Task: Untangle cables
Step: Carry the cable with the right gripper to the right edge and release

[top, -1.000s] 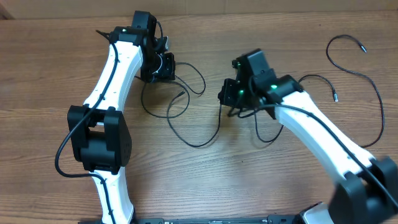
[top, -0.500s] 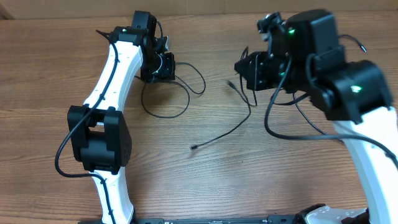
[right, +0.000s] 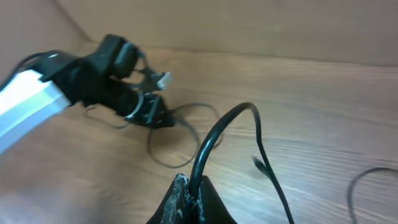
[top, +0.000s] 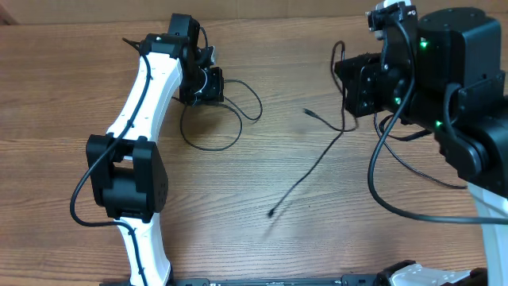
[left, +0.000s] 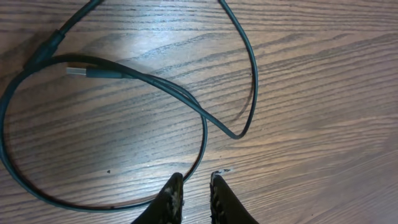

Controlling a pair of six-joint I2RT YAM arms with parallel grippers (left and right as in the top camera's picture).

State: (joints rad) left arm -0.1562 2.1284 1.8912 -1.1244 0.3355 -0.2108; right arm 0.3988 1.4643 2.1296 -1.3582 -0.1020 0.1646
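Table: a brown wooden table carries everything.
Landmark: the left tool, at the end of the white and black left arm, points down at the table top.
Left tool state: its two dark fingers are almost pressed together, with only a narrow gap between them. Wood shows through the gap. It pinches nothing.
First cable: a thin black looped cable lies flat on the table right under and in front of the left tool. It makes one big round loop and one narrower loop that cross each other. The big loop passes just at the tip of the left tool's left finger.
Plug: a small silver flat plug ends the looped cable. It lies inside the big loop, ahead of the left tool and to the left in the wrist view.
Right tool: the right tool is well apart from the left tool, across the table.
Right tool state: its fingers are pressed together and pinch the second cable.
Second cable: a thin black long cable rises from the right tool in an arch and then drops toward the table, between the two tools.
Cable ends: one small dark end plug points toward the left tool. The other end is blurred in the overhead view.
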